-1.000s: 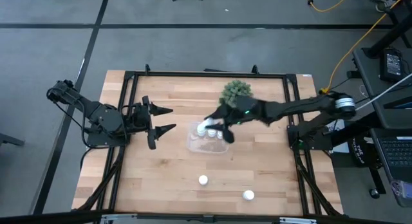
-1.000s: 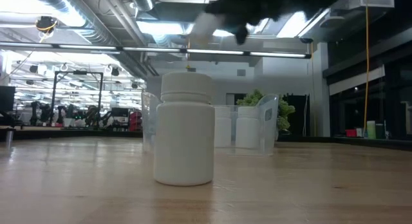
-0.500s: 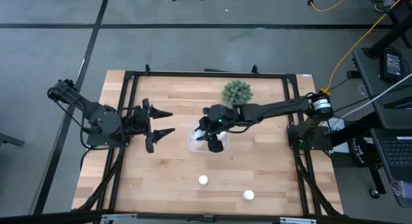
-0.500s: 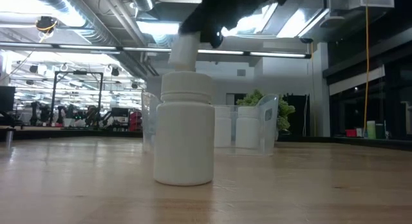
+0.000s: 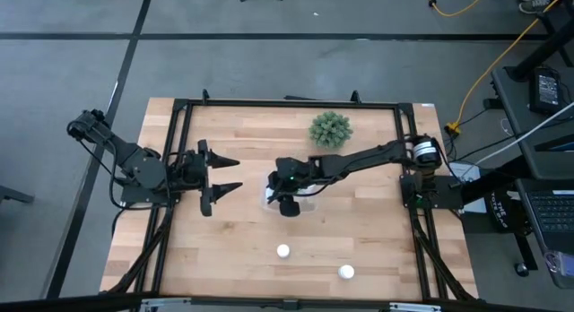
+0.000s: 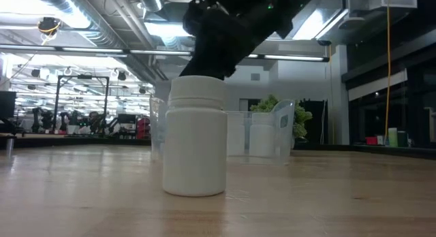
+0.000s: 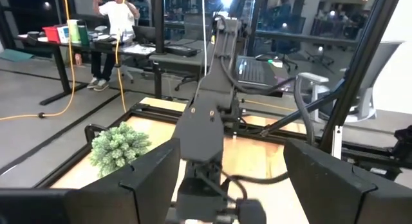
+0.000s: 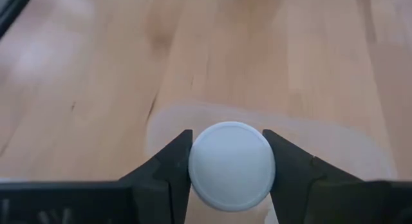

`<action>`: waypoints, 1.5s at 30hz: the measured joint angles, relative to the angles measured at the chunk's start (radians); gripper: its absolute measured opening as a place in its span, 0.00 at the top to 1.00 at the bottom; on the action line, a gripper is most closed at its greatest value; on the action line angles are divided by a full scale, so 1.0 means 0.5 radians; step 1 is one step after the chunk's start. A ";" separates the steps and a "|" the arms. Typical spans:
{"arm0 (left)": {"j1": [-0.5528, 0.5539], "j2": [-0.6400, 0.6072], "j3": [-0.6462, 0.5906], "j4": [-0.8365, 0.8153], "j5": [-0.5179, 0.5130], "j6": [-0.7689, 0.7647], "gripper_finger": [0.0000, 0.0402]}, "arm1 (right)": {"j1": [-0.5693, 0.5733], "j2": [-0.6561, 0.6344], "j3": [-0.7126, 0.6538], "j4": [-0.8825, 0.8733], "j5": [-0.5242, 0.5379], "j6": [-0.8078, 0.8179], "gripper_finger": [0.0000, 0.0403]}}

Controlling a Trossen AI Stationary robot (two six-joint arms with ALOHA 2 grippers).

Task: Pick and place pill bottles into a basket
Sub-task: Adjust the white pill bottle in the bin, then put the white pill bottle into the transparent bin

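**Right gripper holds a bottle over the basket**

The right gripper (image 8: 230,169) clamps a pill bottle (image 8: 232,165) above the clear basket (image 5: 269,197) at mid-table. 2 bottles (image 5: 283,251) stand near the front edge. The left gripper (image 5: 229,173) waits at left — fingers parted, empty.

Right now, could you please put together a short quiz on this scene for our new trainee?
1. True or false: the right pincer is shut on a pill bottle.
2. Over what does the right pincer hang, seen from above? A) the plant B) the basket C) the table's near edge
3. Fill in: ___ pill bottles stand loose on the bare wood near the table's front edge in the high view.

Key
1. True: its dark fingers press the white cap from both sides.
2. B: it is over the clear basket, beside the plant; the left pincer waits apart.
3. Two.
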 joint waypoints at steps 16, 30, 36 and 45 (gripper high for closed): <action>0.001 0.000 -0.001 0.006 -0.007 -0.038 0.33 | -0.004 0.124 0.001 0.019 -0.006 0.126 0.47; 0.001 0.000 -0.001 0.006 -0.007 -0.045 0.33 | 0.003 0.124 0.261 -0.198 -0.073 0.207 0.29; 0.001 0.000 -0.001 0.005 -0.007 -0.045 0.33 | 0.060 0.124 0.823 -1.043 -0.015 -0.053 0.29; -0.058 0.007 -0.001 -0.182 -0.007 -0.121 0.33 | 0.281 -0.043 1.292 -2.508 0.218 0.027 0.35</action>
